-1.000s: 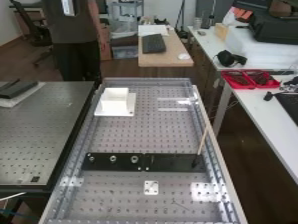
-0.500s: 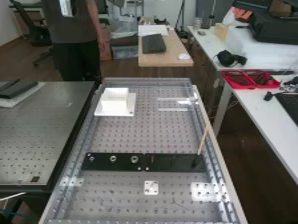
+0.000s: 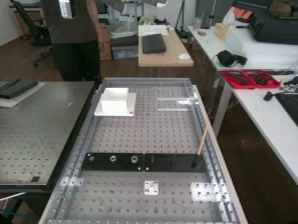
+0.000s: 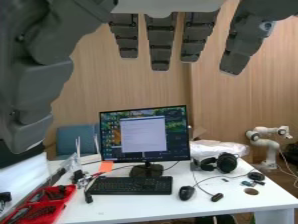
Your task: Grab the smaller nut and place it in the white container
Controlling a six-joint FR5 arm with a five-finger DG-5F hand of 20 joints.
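Tbh you won't get any readable text, labels, brands, numbers or signs out of either view here, sorry.

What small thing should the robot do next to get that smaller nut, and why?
Probably swing the hand toward the bench, bringing its open fingers above the smaller nut. The nut stands on the black bar, away from the white container, while the wrist camera looks onto a desk with a monitor.
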